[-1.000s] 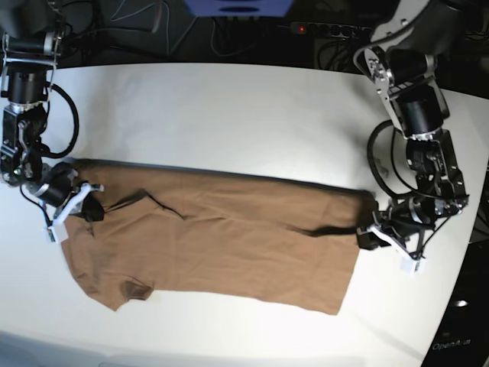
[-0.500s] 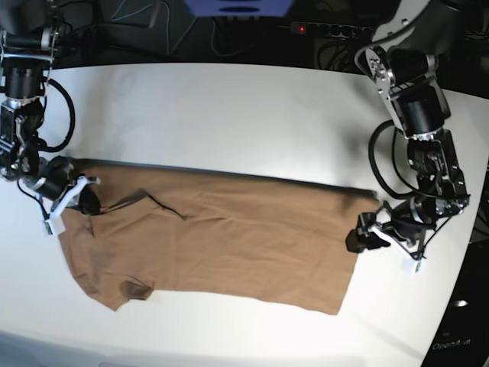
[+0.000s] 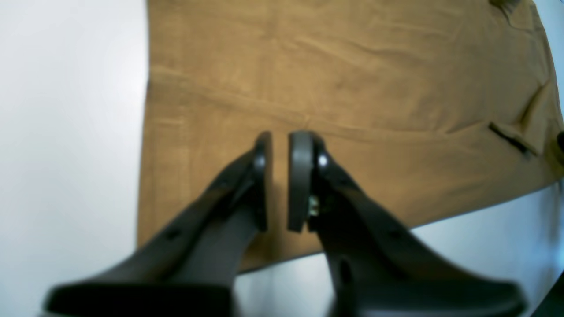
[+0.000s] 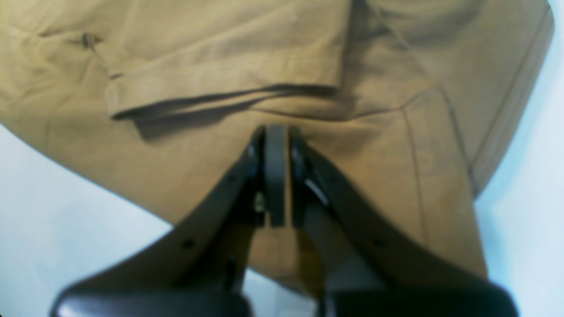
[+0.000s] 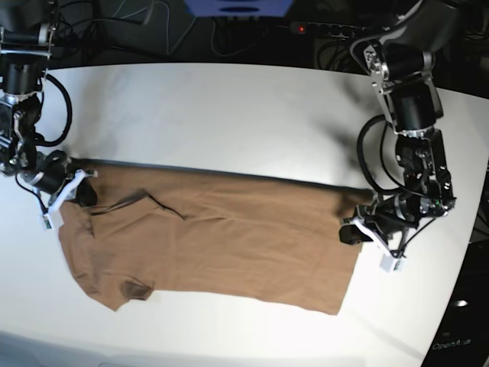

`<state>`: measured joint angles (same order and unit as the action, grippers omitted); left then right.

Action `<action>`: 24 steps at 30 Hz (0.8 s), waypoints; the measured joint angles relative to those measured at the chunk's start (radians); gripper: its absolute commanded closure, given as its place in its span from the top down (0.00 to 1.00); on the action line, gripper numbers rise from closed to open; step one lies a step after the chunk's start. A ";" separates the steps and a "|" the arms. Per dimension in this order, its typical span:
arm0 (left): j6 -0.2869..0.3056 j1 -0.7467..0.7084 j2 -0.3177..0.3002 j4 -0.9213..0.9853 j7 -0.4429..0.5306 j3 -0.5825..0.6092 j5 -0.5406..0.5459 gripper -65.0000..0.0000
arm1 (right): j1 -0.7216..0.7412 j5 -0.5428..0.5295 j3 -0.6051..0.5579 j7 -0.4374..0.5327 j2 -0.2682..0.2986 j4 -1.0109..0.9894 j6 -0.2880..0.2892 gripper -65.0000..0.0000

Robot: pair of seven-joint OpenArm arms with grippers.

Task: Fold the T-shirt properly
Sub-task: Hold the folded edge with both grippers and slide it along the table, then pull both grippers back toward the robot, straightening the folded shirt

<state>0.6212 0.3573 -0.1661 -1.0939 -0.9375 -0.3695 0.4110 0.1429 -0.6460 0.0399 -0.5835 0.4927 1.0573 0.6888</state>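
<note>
The tan-brown T-shirt point(image 5: 229, 237) lies flat across the white table point(image 5: 229, 115) as a long band, with a sleeve point(image 5: 126, 289) at its lower left. My left gripper point(image 5: 351, 232) hovers at the shirt's right hem. In the left wrist view its fingers point(image 3: 282, 138) are nearly shut over the cloth point(image 3: 352, 66), with nothing between them. My right gripper point(image 5: 82, 195) is at the shirt's left end. The right wrist view shows it point(image 4: 276, 132) shut above the cloth point(image 4: 220, 44), beside a folded-over flap point(image 4: 220, 94). No fabric shows between its pads.
A power strip point(image 5: 328, 29) and cables lie along the dark back edge, beside a blue object point(image 5: 237, 6). Bare white table surrounds the shirt behind it and in front point(image 5: 229, 336). The table's right edge is close to the left arm.
My left gripper let go of the shirt's right edge, opened, then nearly shut again and moved inward over the hem. My right gripper shifted slightly outward at the left end.
</note>
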 measured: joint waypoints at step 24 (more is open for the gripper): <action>-0.008 -0.005 -0.023 0.198 0.209 0.121 -0.011 0.04 | -0.069 0.000 -0.003 0.070 0.022 -0.006 0.000 0.01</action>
<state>0.6132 0.3523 -0.1890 -0.8963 -0.7284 -0.2485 0.3996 0.0742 -0.6456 0.0368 -0.5137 0.5148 1.0508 0.6888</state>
